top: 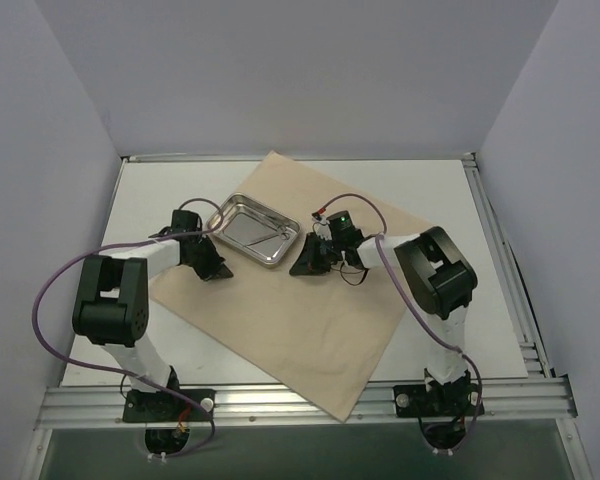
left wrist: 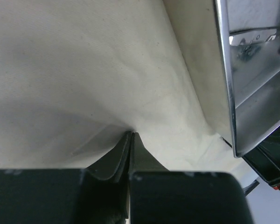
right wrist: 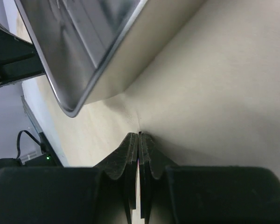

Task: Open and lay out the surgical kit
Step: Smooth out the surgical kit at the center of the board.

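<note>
White bench (top: 430, 200), tan wrap sheet (top: 310, 320) spread across its middle, steel tray (top: 255, 228) on it toward the far edge, left fingers (left wrist: 116, 161) and right fingers (right wrist: 129, 154) pressed together, tips on the sheet either side of the tray

Your bench (top: 440, 190) is a white top with a metal rail (top: 280, 400) along its near edge. Lying directly on it you have the tan wrap sheet (top: 310, 330), spread flat and turned cornerwise: one corner reaches the far edge, and the opposite corner laps over the near rail
</note>
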{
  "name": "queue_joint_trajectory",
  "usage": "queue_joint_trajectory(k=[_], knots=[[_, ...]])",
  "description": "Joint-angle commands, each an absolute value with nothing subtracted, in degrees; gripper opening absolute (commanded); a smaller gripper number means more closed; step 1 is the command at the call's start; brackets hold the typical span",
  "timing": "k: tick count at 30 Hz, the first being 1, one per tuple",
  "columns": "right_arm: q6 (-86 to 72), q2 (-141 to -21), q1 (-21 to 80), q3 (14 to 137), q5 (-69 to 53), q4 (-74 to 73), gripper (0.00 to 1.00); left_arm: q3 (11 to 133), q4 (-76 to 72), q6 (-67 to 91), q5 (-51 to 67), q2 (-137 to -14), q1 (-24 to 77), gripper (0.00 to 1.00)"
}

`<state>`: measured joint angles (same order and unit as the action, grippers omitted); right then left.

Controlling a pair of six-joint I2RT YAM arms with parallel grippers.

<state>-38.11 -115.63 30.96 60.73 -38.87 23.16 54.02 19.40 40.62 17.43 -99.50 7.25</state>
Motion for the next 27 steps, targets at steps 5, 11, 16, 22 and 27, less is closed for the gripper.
queue_joint_trajectory(k=[5, 11, 16, 22, 27], knots=[[-33.59, -113.64, 24.54, 55.38, -37.53, 19.09, 0.0, 50.54, 25.92, 43.42, 6.42, -96.07, 3.26, 0.02], [-29.01, -111.63, 16.18, 49.49, -31.55, 12.58, 0.0, 52.74, 32.96, 40.52, 1.49, -92.99, 0.27, 0.02], [-25.67, -103.02, 10.82, 48.25, -26.47, 5.73, 0.0, 52.03, 34.72, 39.46, -0.69, -90.27, -3.6, 0.02], [-23.64, -94.4, 9.4, 53.17, -27.24, -1.65, 0.0, 54.75, 36.12, 38.23, -0.35, -84.74, -2.9, 0.02], [-24.26, -95.26, 9.4, 54.58, -30.58, -1.15, 0.0, 54.93, 32.62, 38.49, 4.04, -80.42, -0.8, 0.02]])
